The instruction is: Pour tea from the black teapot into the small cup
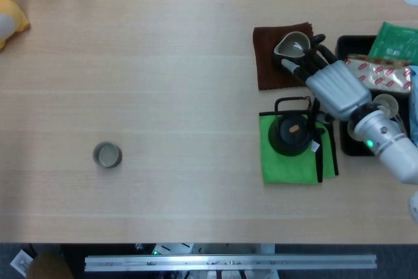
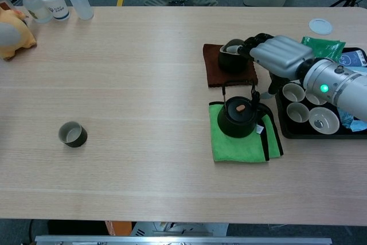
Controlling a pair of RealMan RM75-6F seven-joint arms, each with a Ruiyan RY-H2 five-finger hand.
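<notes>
The black teapot (image 1: pixel 292 134) (image 2: pixel 238 116) stands on a green cloth (image 1: pixel 281 169) (image 2: pixel 241 148) at the right, its wire handle raised. My right hand (image 1: pixel 333 89) (image 2: pixel 281 55) hovers just behind and right of the teapot. Its fingers (image 1: pixel 302 63) stretch toward a dark pitcher (image 1: pixel 292 45) (image 2: pixel 232 55), and the thumb hangs near the handle's right end. Nothing is in its grasp. The small dark cup (image 1: pixel 107 155) (image 2: pixel 73 134) sits far off at the left front. My left hand is outside both views.
The pitcher stands on a brown cloth (image 1: pixel 264 66) (image 2: pixel 212 74). A black tray (image 1: pixel 346 47) (image 2: pixel 287 133) with white cups (image 2: pixel 298 110) and snack packets (image 1: pixel 392 44) lies at the right edge. Bottles (image 2: pixel 51 1) and a yellow toy (image 2: pixel 11 32) are at the far left.
</notes>
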